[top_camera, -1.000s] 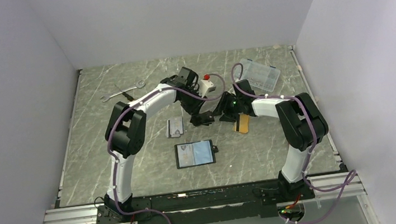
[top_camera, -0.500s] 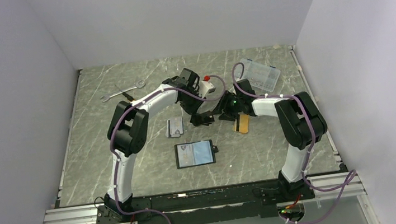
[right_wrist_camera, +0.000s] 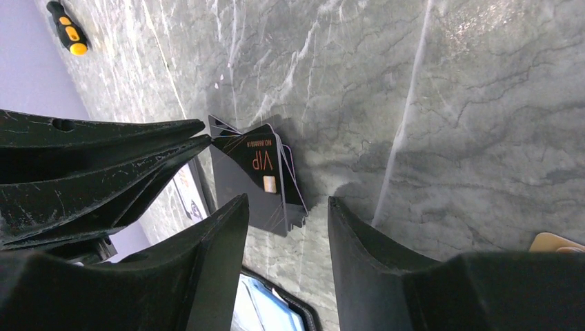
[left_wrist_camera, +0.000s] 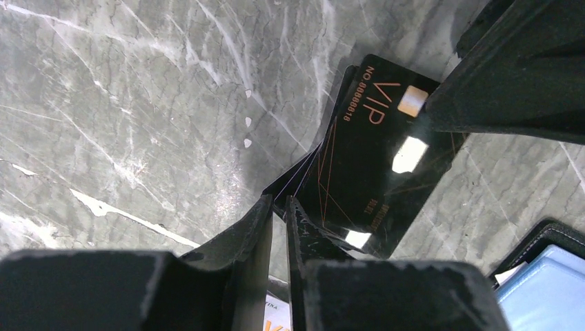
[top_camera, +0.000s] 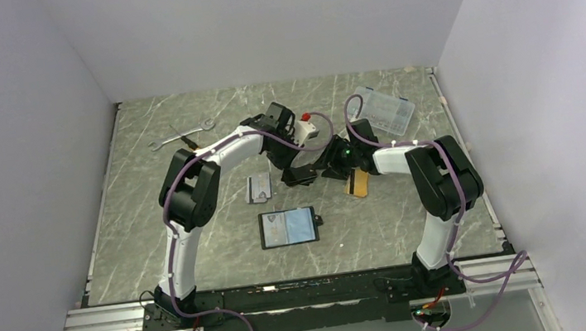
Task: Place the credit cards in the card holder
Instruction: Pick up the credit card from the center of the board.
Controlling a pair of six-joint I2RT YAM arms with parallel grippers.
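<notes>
Left wrist view shows the left gripper (left_wrist_camera: 279, 203) with its jaws drawn narrow onto one corner of the black VIP cards (left_wrist_camera: 376, 158), a small fan of cards lying chip face up. The pinch sits close to the edge. Whether the fan lies flat on the marble table (left_wrist_camera: 138, 103) or is tipped up, I cannot tell. Right wrist view shows the right gripper (right_wrist_camera: 288, 207) with its jaws about half spread and nothing between them, poised over the other end of the same fan. From above, the card holder (top_camera: 303, 227) lies open with its pale interior up. The fan sits just beyond the holder, on the side away from the arm bases. A single orange-tan card (top_camera: 358, 182) lies beyond the holder and off to its right, with no gripper on it. The step in hand, as I judge it, is to secure and square the fan before carrying it to the holder. Seat the left fingers deeper over the corner, because a shallow pinch is likely to let thin cards pivot or splay. Bring the right jaws across the free end and close them gently, so the cards slide into one stack rather than buckle. Lift only once the edges align, then approach the holder at a shallow angle, leading edge toward the pocket mouth.
</notes>
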